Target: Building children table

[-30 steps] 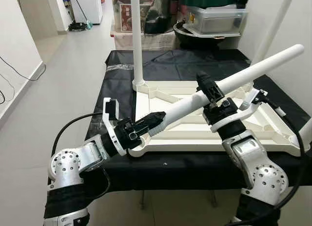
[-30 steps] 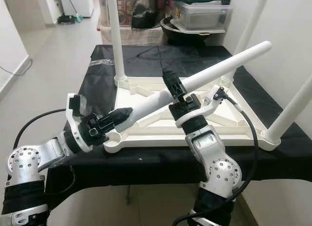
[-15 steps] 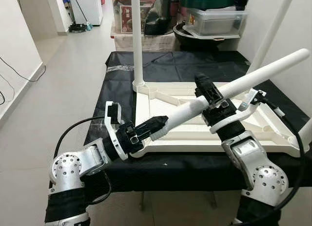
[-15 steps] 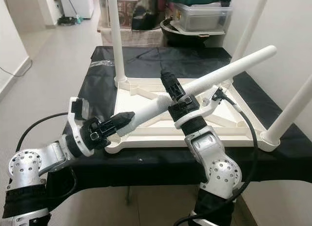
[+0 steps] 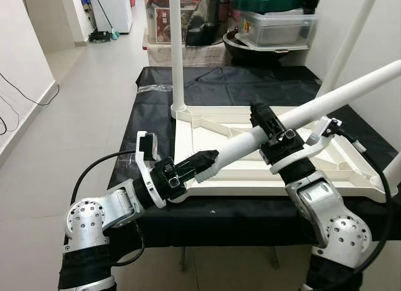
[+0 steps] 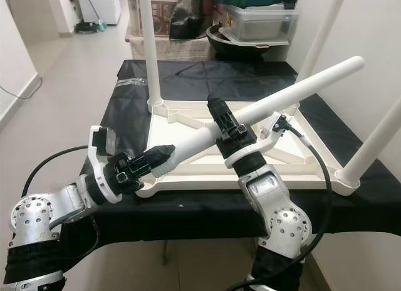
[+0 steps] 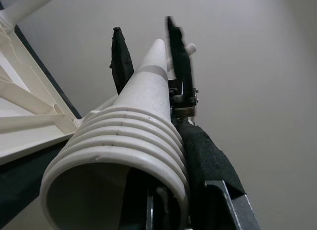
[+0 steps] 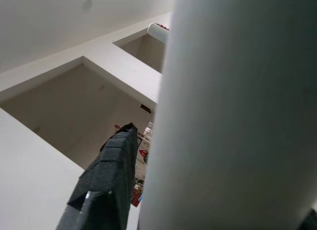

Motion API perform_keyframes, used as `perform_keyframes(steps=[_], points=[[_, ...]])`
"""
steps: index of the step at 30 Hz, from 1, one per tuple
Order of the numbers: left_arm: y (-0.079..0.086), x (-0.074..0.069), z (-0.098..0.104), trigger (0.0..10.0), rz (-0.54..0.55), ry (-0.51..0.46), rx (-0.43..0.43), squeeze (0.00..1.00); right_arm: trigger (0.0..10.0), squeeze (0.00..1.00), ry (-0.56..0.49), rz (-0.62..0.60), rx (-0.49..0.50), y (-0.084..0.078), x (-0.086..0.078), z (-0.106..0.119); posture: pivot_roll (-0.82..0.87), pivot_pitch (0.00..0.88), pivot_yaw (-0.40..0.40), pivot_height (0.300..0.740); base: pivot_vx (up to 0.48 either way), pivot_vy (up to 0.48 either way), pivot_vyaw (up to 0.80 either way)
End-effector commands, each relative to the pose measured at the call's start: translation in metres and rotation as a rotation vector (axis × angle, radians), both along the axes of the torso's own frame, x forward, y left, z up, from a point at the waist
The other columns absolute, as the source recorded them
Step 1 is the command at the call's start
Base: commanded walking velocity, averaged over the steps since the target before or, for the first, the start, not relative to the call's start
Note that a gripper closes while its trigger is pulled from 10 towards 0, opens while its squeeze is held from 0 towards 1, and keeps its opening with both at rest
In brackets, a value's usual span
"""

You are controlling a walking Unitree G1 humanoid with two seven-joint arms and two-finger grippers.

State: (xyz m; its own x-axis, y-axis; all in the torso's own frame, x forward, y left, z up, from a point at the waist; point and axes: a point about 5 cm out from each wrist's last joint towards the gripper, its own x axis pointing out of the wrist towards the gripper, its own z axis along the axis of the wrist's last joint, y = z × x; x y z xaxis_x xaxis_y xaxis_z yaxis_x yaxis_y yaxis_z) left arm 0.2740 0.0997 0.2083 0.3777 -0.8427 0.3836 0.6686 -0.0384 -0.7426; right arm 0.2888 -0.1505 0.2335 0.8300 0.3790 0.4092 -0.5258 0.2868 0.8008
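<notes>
A white children's table top [image 5: 263,172] lies upside down on a black-covered table [image 5: 225,84]. Three white legs stand up from its corners, one at the back left [image 5: 177,52]. A loose white table leg [image 5: 326,100] slants from low left to high right above the top. My left gripper [image 5: 202,162] is shut on its ribbed threaded end [image 7: 124,155], just above the front-left corner socket [image 6: 145,189]. My right gripper [image 5: 268,125] is shut around the leg's middle. In the right wrist view the leg [image 8: 237,116] sits against a black finger [image 8: 106,185].
Plastic storage boxes and a dark tub [image 5: 276,21] stand behind the table. A tiled hallway floor [image 5: 88,115] runs along the left side, and a white wall closes the right. Cables trail from both arms near the table's front edge.
The loose leg has shifted a little to the right. My left gripper has moved a little to the right with the threaded end; the right gripper keeps its hold.
</notes>
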Motion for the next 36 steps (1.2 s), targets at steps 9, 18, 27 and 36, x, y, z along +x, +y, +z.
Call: perform_keyframes(steps=[9,18,27,36], points=[[0.005,-0.001,-0.008,10.0,0.015,0.034,0.043,0.0,0.0,0.0,-0.016,0.014,0.004,0.0,-0.002,0.002,0.12,0.0,-0.066,0.74,0.0,0.0,0.0],[0.006,0.006,-0.019,10.0,0.058,0.093,0.115,1.0,0.0,0.0,-0.024,0.007,0.009,-0.001,-0.002,0.003,0.13,0.0,-0.065,0.74,0.0,0.0,0.0],[0.015,0.013,-0.031,10.0,0.144,0.141,0.174,1.0,0.0,0.0,-0.062,-0.049,-0.01,-0.015,0.001,0.012,0.13,0.0,-0.066,0.74,0.0,0.0,0.0],[0.008,0.007,-0.044,10.0,0.157,0.138,0.291,0.0,0.0,0.0,-0.13,-0.268,-0.149,-0.04,0.008,0.033,0.13,0.0,-0.064,0.74,0.0,0.0,0.0]])
